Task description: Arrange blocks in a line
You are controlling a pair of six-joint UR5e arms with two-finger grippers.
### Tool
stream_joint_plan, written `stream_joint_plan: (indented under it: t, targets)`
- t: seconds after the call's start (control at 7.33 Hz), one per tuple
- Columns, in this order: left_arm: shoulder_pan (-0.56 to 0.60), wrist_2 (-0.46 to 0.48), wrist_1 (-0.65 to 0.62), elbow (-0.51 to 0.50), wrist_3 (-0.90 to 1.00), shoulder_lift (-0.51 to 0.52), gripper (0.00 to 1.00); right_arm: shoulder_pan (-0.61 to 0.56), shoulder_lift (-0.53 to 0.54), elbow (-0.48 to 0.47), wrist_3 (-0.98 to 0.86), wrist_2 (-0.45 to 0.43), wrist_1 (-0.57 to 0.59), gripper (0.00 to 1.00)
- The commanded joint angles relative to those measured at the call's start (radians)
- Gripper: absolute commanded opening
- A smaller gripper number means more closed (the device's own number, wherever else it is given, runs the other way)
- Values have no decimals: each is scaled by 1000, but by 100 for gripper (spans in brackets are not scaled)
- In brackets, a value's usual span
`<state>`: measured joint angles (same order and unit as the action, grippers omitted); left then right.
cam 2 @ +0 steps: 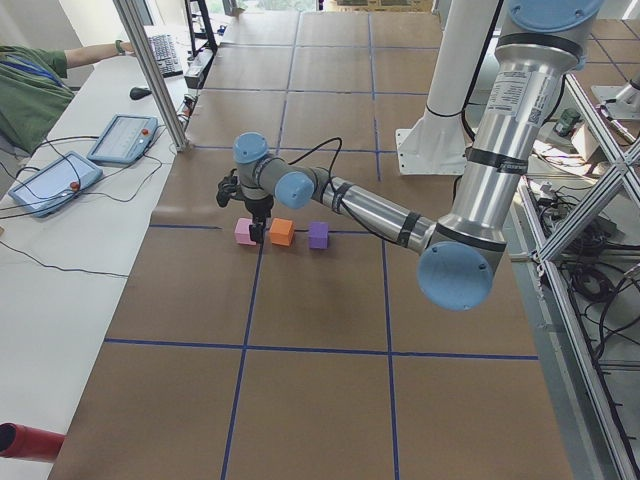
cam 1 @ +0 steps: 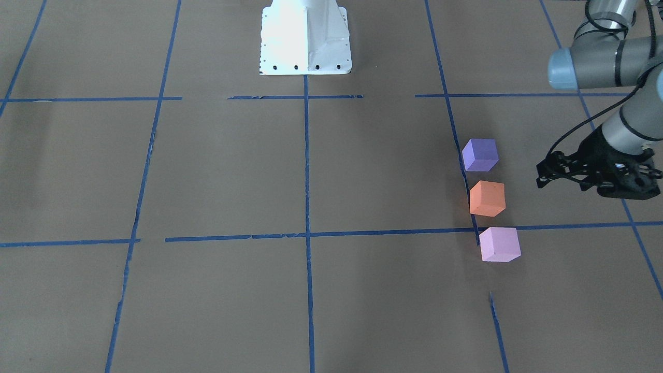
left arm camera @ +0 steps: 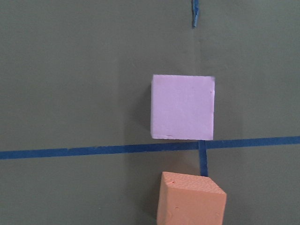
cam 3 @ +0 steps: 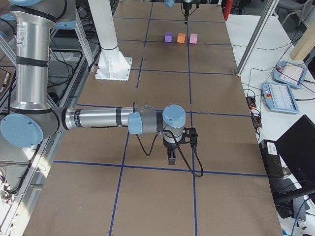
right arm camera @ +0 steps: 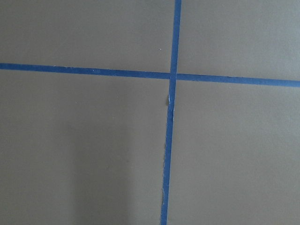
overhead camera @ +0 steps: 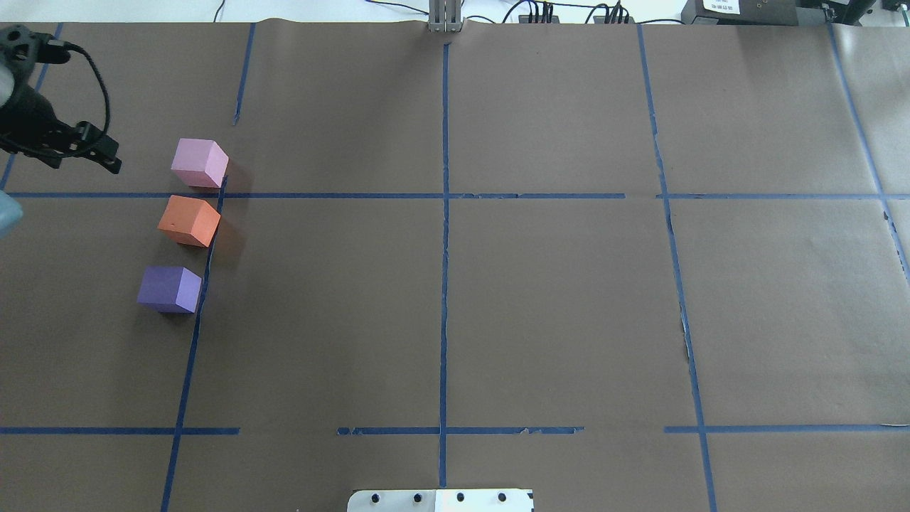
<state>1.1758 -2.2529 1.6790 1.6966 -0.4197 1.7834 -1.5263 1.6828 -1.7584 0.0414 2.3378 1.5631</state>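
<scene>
Three blocks stand in a row along a blue tape line, with small gaps between them: the purple block (cam 1: 480, 154), the orange block (cam 1: 487, 198) and the pink block (cam 1: 499, 244). In the overhead view the pink block (overhead camera: 199, 163) is farthest from the robot, then orange (overhead camera: 189, 221), then purple (overhead camera: 169, 289). My left gripper (overhead camera: 114, 158) hangs above the table, just outside the row near the pink end; it is open and holds nothing. Its wrist view shows the pink block (left arm camera: 182, 107) and the orange block (left arm camera: 191, 199) below. My right gripper (cam 3: 171, 160) hovers far from the blocks; I cannot tell its state.
The table is covered in brown paper (overhead camera: 554, 299) with a grid of blue tape lines. The robot's white base (cam 1: 305, 39) stands at the near-robot edge. Tablets and cables lie on a side table (cam 2: 60, 180) beyond the left end.
</scene>
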Motion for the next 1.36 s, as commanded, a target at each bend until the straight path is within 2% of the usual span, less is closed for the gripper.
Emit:
stream_joint_plan:
  t: [0.0, 0.14, 0.41, 1.09, 1.23]
  targets:
    - [175, 0, -82, -59, 499, -71, 100, 0, 0, 0, 0, 0, 0, 100]
    - [274, 6, -122, -118, 647, -84, 100, 0, 0, 0, 0, 0, 0, 100]
    - [431, 6, -119, -150, 668, -152, 100, 0, 0, 0, 0, 0, 0, 100]
    - [432, -13, -111, -155, 540, -157, 100, 0, 0, 0, 0, 0, 0, 100]
    - [430, -70, -111, -160, 529, -157, 100, 0, 0, 0, 0, 0, 0, 100]
